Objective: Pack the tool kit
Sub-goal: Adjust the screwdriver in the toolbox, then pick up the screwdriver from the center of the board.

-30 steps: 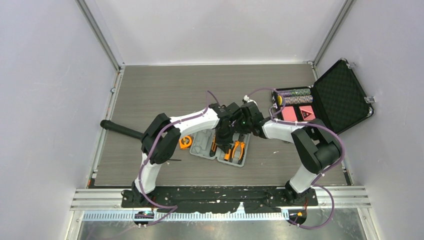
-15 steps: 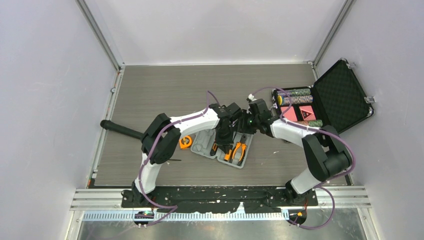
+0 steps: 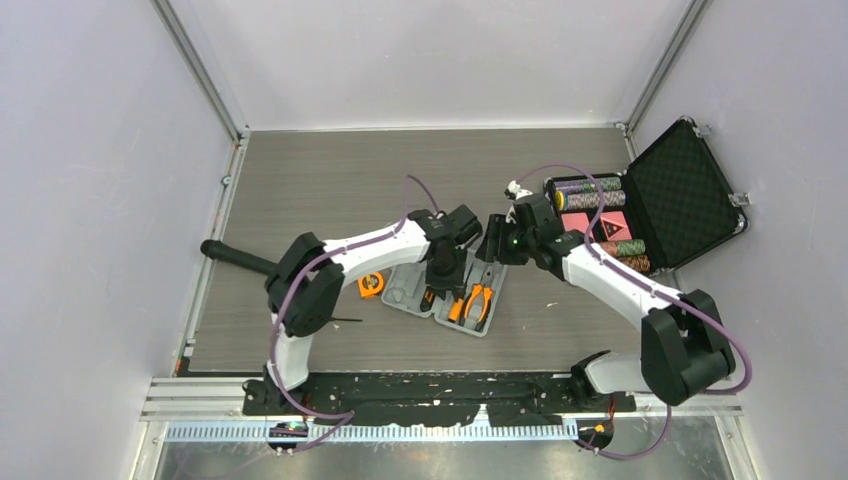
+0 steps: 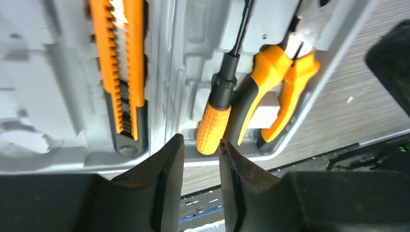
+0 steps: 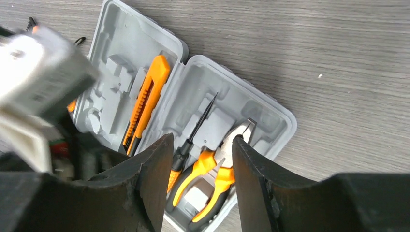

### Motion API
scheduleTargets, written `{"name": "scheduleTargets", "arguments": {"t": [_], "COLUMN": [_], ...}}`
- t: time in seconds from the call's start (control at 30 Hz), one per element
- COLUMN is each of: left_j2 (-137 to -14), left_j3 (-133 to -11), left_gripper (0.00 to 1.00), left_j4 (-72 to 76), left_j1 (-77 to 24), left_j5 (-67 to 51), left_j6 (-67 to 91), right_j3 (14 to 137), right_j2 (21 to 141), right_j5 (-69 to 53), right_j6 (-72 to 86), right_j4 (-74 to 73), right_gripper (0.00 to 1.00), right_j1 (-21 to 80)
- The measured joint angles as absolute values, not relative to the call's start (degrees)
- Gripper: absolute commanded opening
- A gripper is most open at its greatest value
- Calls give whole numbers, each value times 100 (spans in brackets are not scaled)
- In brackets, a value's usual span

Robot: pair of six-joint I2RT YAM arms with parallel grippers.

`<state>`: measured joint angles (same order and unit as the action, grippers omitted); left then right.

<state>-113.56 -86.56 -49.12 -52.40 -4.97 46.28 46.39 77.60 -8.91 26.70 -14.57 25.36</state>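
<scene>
The grey tool kit case (image 3: pixel 406 288) lies open flat on the table. An orange utility knife (image 4: pixel 124 72) sits in its left half. An orange-and-black screwdriver (image 4: pixel 215 113) and the pliers (image 4: pixel 273 87) lie in its right half (image 5: pixel 261 113). An orange tape measure (image 3: pixel 371 284) rests on the table left of the case. My left gripper (image 4: pixel 200 145) hovers just over the case's near edge, slightly open with nothing between its fingers. My right gripper (image 5: pixel 202 141) stands open above the pliers (image 5: pixel 215 169), apart from them. From above, the left gripper (image 3: pixel 441 276) is over the case and the right gripper (image 3: pixel 492 246) is at its far right corner.
A larger black foam-lined case (image 3: pixel 678 190) with poker chips stands open at the right rear. A black cylindrical handle (image 3: pixel 240 259) lies near the left wall, and a thin black piece (image 3: pixel 345 320) lies near the tape measure.
Both grippers have gone from shut to open. The right arm has drawn back up and a little to the right. The left gripper stays over the case.
</scene>
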Motion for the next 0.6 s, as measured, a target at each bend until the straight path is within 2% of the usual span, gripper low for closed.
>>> {"name": "scheduleTargets", "arguments": {"t": [0.2, 0.4, 0.53, 0.6], "left_j2": [-10119, -8676, -7881, -7378], "left_j3": [-7942, -6482, -5330, -4799], "left_gripper": [53, 60, 81, 86], "left_j4": [-4469, -4198, -4202, -4316], "left_j1": [-4932, -4143, -3514, -3249], "left_j5": [-193, 156, 434, 655], "left_j6": [4668, 5013, 5380, 5607], "right_j3": [4604, 4353, 4230, 4178], "right_j2": [7234, 6895, 6860, 6816], "right_j5": [-755, -775, -825, -823], "right_j6": [2471, 2373, 2346, 2322], "right_j4": [-1785, -1870, -1861, -1835], "right_gripper": [56, 67, 77, 81], "right_j1": [2530, 2528, 2528, 2528]}}
